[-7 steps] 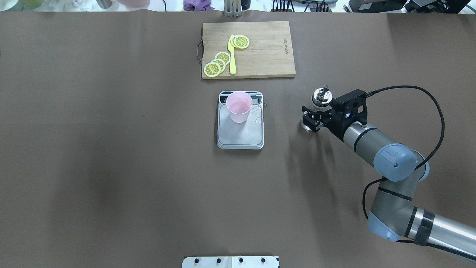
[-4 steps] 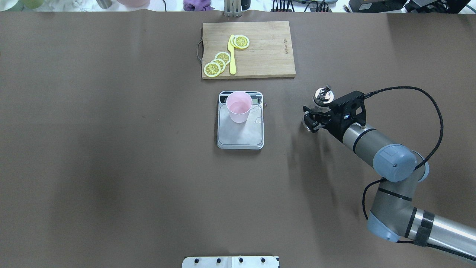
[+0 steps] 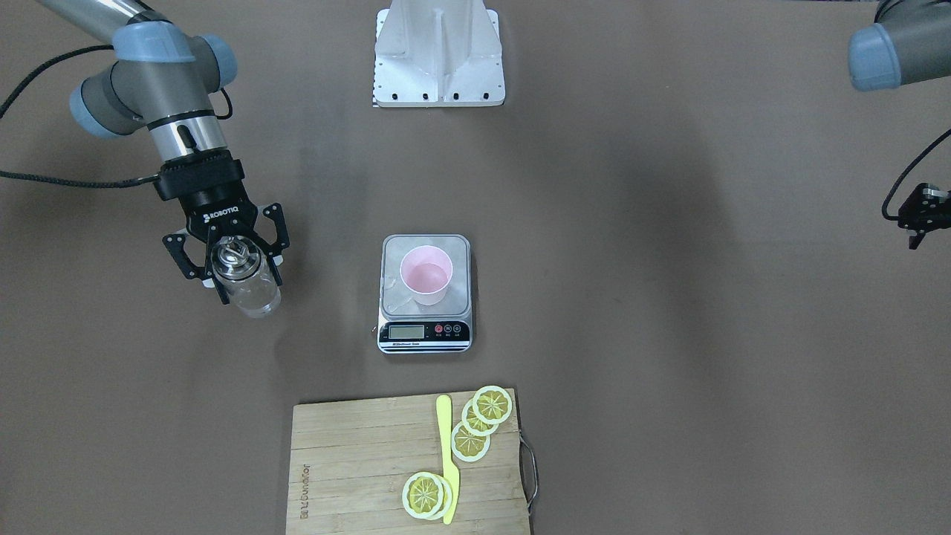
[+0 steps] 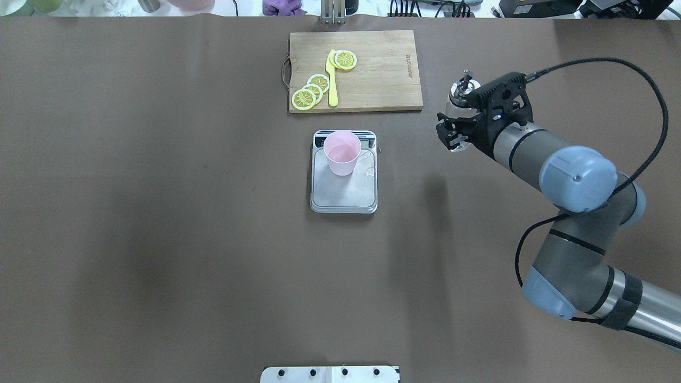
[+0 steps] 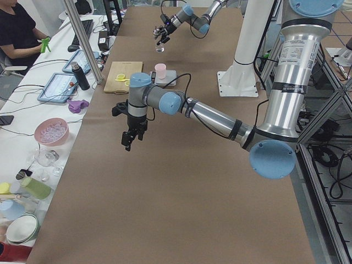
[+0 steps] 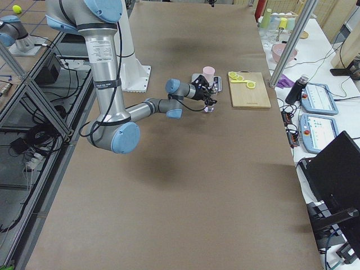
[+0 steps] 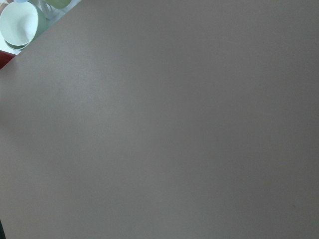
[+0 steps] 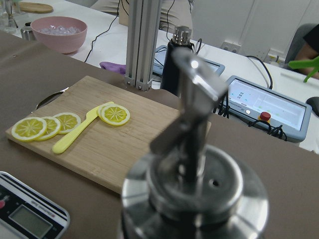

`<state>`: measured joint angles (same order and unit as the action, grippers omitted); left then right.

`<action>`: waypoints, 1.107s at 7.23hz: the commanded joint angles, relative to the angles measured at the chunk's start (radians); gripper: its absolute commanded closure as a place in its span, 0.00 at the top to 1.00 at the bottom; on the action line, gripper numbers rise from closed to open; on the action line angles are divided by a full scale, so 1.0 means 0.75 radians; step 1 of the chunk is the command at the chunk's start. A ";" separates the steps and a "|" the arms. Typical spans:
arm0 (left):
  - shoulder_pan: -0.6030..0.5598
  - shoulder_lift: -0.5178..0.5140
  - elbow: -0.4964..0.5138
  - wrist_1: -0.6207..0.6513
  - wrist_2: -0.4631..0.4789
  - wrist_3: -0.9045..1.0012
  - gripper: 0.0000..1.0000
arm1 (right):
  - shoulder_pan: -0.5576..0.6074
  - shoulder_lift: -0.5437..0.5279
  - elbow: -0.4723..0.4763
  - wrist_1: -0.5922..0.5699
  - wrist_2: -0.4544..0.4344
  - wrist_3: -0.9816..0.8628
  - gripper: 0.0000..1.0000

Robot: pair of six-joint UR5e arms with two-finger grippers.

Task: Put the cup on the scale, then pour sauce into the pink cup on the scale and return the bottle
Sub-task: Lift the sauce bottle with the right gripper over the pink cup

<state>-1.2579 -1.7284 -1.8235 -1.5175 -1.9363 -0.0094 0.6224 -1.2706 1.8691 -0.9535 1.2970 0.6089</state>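
Note:
The pale pink cup [image 4: 342, 151] stands upright on the silver platform of the scale [image 4: 343, 196], toward its display end; both also show in the front view, the cup [image 3: 425, 275] on the scale [image 3: 392, 254]. My right gripper [image 4: 453, 136] is shut on the glass body of the bottle [image 4: 461, 91] and holds it upright above the table, right of the scale. From the front the bottle [image 3: 241, 279] sits between the fingers of the right gripper [image 3: 245, 286]. Its silver spout cap [image 8: 194, 189] looms large in the right wrist view. My left gripper [image 3: 917, 215] hangs at the far left; its jaws are open.
A wooden cutting board [image 4: 380, 69] with lemon slices [image 4: 311, 90] and a yellow knife [image 4: 332, 80] lies beyond the scale. A white mount plate [image 3: 438, 52] sits at the robot's edge. Bowls and a dark flask stand past the far edge.
My right gripper has lifted the bottle off the table and carried it away from the robot, toward the cutting board's side. The cup and scale have not moved.

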 commanded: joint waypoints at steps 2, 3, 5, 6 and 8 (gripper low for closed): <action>0.000 0.012 0.004 -0.018 -0.006 -0.004 0.99 | -0.154 0.342 0.146 -0.769 -0.241 -0.167 0.00; 0.000 0.008 0.012 -0.018 -0.006 -0.008 0.99 | -0.224 0.344 0.134 -0.804 -0.356 -0.330 0.00; 0.000 0.014 0.024 -0.018 -0.006 -0.006 0.99 | -0.302 0.332 0.112 -0.886 -0.510 -0.441 0.00; 0.000 0.016 0.038 -0.020 -0.006 -0.004 0.99 | -0.337 0.332 0.097 -0.923 -0.606 -0.513 0.00; 0.002 0.012 0.075 -0.020 -0.008 -0.004 0.99 | -0.343 0.326 0.022 -0.925 -0.667 -0.605 0.00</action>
<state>-1.2569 -1.7176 -1.7860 -1.5322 -1.9415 -0.0125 0.3715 -1.0239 1.9184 -1.6412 0.8368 0.2102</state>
